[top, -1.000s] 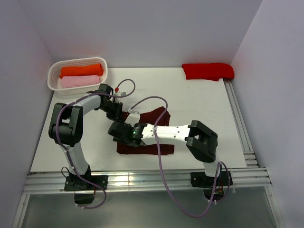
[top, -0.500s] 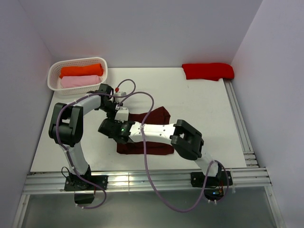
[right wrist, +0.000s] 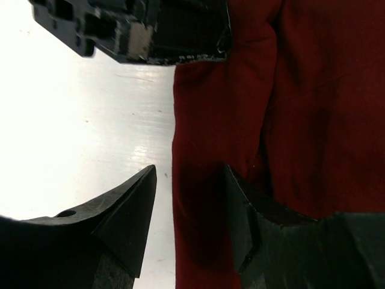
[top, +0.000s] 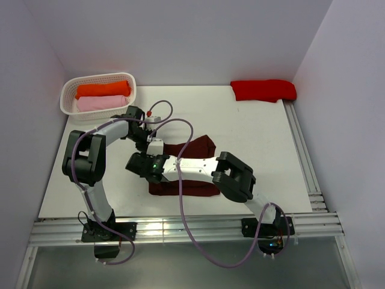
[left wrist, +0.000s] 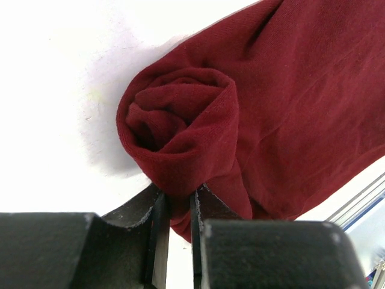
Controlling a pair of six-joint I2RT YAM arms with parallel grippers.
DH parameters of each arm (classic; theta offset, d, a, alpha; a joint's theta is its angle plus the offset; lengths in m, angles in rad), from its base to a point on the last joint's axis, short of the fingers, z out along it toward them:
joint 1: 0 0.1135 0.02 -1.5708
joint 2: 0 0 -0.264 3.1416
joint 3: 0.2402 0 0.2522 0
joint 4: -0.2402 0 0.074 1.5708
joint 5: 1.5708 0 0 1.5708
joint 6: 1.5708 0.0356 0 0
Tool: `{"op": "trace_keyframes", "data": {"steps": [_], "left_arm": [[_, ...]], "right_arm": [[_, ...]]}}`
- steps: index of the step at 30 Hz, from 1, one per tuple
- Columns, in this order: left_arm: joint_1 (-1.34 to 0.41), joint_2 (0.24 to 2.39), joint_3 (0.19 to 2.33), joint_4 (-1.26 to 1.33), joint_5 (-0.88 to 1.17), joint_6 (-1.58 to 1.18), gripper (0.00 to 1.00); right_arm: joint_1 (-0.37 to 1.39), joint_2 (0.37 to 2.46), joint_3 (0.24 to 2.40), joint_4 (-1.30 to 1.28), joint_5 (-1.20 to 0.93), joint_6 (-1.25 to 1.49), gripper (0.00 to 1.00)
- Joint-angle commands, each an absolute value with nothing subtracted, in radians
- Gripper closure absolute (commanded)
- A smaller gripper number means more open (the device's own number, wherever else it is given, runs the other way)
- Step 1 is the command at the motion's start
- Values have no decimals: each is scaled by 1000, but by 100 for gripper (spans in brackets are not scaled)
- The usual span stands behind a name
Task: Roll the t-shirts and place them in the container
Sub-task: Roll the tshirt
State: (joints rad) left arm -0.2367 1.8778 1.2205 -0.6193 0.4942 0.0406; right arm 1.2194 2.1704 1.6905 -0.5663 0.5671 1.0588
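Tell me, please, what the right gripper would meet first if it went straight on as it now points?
The maroon shirt, whose edge lies between the open jaws of the right gripper; beyond it, seemingly, the left gripper, pinching that shirt's roll.

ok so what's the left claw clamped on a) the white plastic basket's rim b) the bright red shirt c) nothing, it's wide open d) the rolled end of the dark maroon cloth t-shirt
d: the left wrist view shows the left claw pinching the dark maroon cloth t-shirt at the bottom of its rolled-up end.

Matt cloth tee (left wrist: 301, 102), glossy tbl (left wrist: 54, 72)
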Motion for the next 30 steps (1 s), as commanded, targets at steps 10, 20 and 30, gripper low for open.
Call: {"op": "trace_keyframes", "data": {"steps": [10,20,30], "left_arm": [[-255,1885,1276,-581,472,49,64],[-252,1891,1380,-646,584,81,37],[-189,1901,1503,-798,840,161,30]], "right_arm": [[1270,2236,1726,-752,545,1103,47],[1263,2163,1590,-639,503,1138,66],[1161,1869,1068,-3,316,1195,73]]}}
